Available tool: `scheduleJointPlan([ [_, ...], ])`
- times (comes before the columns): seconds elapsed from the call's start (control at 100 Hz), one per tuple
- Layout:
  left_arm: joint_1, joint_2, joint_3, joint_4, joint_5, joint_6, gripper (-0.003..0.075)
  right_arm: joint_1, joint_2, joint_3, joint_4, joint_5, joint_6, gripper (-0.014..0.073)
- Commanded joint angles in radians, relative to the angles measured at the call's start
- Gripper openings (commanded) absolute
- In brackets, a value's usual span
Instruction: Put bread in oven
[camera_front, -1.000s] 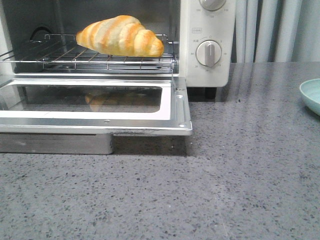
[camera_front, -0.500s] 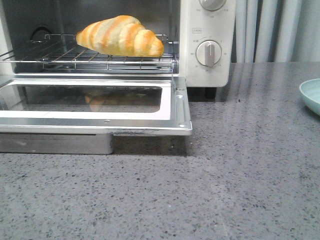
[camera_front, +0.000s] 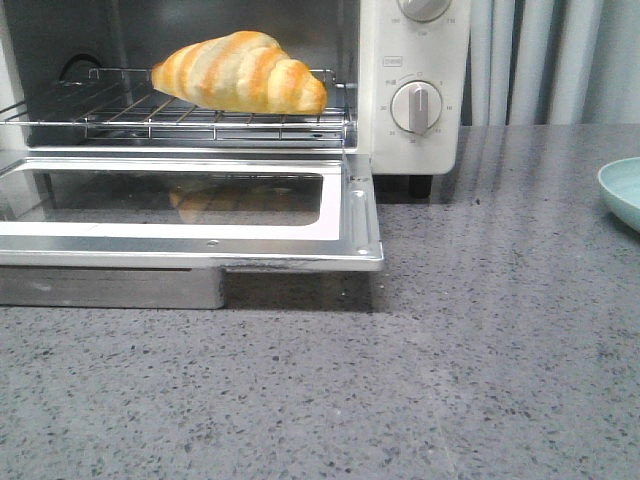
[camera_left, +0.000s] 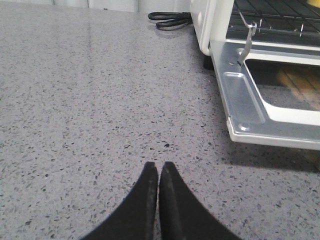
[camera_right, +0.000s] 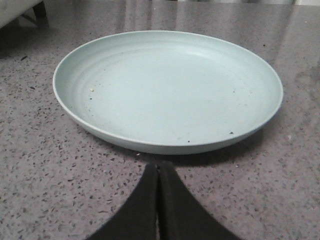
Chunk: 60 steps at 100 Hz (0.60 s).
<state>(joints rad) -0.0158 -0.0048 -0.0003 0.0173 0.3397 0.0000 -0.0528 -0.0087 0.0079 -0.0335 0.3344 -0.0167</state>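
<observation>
the toaster oven (camera_front: 415, 90) stands open, its door (camera_left: 245, 107) dropped flat off to the side of the left claw (camera_left: 158, 167), which rests low over bare counter, fingers pressed together, holding nothing. the right claw (camera_right: 158, 167), likewise closed and empty, sits just short of a pale green plate (camera_right: 167, 90). the bread (camera_front: 240, 73) lies on the wire rack (camera_front: 150, 115), so placing looks done; shutting the door may be next. the oven's left side is cut off.
</observation>
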Motion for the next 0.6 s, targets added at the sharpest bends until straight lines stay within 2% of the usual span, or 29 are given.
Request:
scheduleJointPlan([
  [0.0,0.003,-0.030,0.025,0.000,-0.047,-0.010,-0.0021,-0.004,-0.021,0.014,0.004,-0.028,-0.008,-0.0076],
  [0.59,0.003,-0.030,0.025,0.000,-0.058,-0.010,-0.0021,-0.004,-0.021,0.014,0.004,-0.028,-0.008,-0.0076],
])
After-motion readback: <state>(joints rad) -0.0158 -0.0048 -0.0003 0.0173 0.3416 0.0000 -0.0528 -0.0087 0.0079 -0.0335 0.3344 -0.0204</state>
